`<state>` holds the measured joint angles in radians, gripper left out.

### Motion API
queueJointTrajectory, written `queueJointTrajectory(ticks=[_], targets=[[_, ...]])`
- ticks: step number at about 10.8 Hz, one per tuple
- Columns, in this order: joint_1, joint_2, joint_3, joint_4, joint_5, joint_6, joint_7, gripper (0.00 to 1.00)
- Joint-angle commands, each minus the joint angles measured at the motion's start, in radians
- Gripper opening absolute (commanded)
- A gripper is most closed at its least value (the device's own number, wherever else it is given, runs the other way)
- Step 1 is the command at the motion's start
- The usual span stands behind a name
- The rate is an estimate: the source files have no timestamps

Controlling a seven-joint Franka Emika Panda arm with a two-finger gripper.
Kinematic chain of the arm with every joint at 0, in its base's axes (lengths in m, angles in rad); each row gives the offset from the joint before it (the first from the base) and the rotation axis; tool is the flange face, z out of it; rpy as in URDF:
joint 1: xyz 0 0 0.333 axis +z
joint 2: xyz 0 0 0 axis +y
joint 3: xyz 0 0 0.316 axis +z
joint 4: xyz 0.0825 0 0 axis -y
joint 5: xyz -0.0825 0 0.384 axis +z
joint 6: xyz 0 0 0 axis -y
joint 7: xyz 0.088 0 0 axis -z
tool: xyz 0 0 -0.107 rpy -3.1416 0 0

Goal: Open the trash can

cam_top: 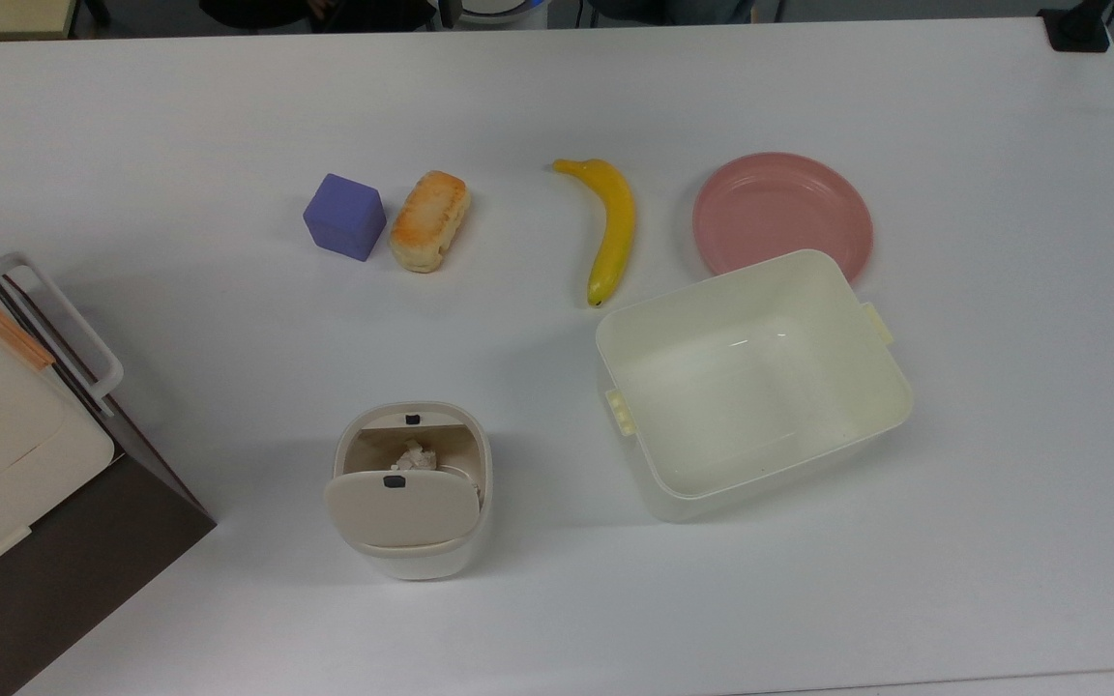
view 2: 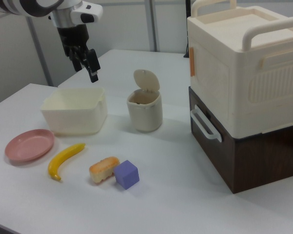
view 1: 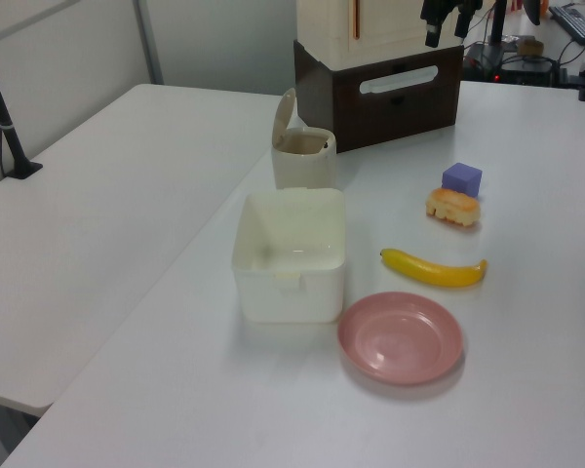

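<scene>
The trash can (cam_top: pixel 422 561) is a small cream bin with rounded corners near the front of the white table (cam_top: pixel 180 116). Its hinged lid (cam_top: pixel 402 507) stands raised, showing a tan interior with a crumpled white scrap (cam_top: pixel 414 456) inside. The trash can (view 2: pixel 144 114) has its lid (view 2: pixel 146 79) tipped up and back, and the left view shows the trash can (view 1: pixel 302 161) the same way. My gripper (view 2: pixel 88 70) hangs open and empty in the air, well to the right view's left of the bin. My gripper (view 1: pixel 447 35) sits high at the back.
A large cream tub (cam_top: pixel 891 387) stands open beside the bin. A banana (cam_top: pixel 612 227), pink plate (cam_top: pixel 781 215), bread roll (cam_top: pixel 430 220) and purple cube (cam_top: pixel 345 217) lie in a row. A cream box on a brown cabinet (view 2: pixel 244 87) fills one table end.
</scene>
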<state>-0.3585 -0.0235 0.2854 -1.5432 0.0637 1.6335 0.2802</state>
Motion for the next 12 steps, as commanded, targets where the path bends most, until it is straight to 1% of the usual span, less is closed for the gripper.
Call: queueJointTrajectory(ticks=[1, 11, 12], targets=[[0.009, -0.007, -0.006, 0.003, 0.008, -0.024, 0.022, 1.0], [0.007, 0.008, -0.008, 0.002, 0.013, -0.004, 0.023, 1.0], [0.007, 0.008, -0.008, 0.003, 0.022, -0.001, 0.063, 1.0]])
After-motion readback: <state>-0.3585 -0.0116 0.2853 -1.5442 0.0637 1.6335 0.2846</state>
